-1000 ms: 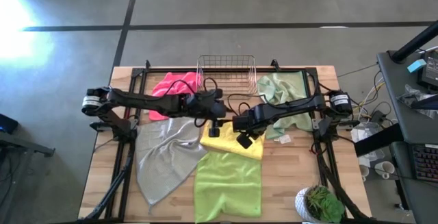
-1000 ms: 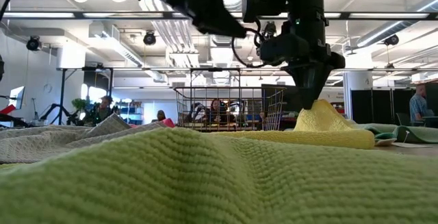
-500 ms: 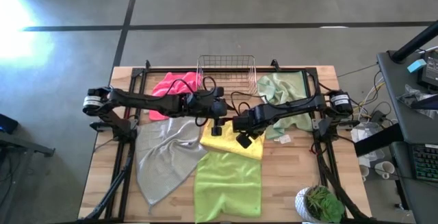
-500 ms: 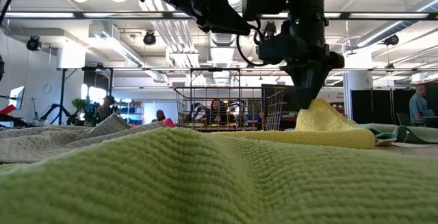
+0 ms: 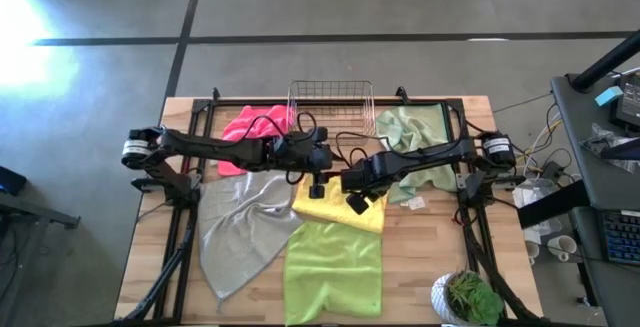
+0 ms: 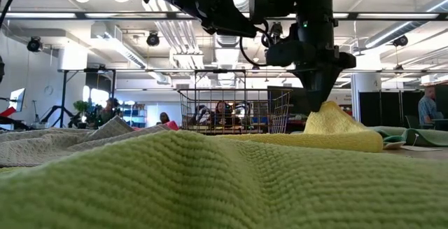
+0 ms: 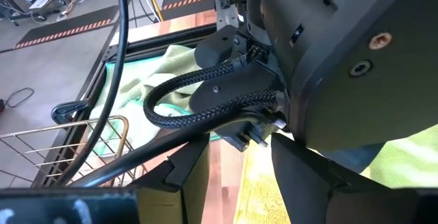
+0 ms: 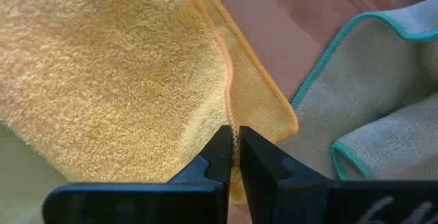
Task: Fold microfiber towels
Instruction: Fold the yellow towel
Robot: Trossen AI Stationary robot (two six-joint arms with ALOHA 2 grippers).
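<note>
Right wrist view has the right claw (image 8: 235, 157) clenched on a thin pinch of the yellow towel (image 8: 102, 66), right at its stitched hem, and that's about all it's got. With so little cloth between the fingers, my guess is the edge could just slide out as soon as the arm lifts or drags it over for a fold, and then the towel flops back crooked.

In the high view the yellow towel sits mid-desk, partly overlapping the lime green towel (image 5: 333, 270) on the near side, with the pale sage towel (image 5: 412, 137) just beside it on the right. If the pull goes sideways it could drag a neighbour along or bunch the yellow one against it. The grey towel (image 5: 240, 229) and pink towel (image 5: 248, 127) are off to the left, and the wire basket (image 5: 331, 105) is at the back edge of the desk (image 5: 440, 247).

Other worry: the left claw (image 5: 315, 185) hangs right over the same spot, close to the right wrist. Looks released from its own wrist view, holding nothing. Those two arms are tight together, so a bump or a snagged cable seems possible.
</note>
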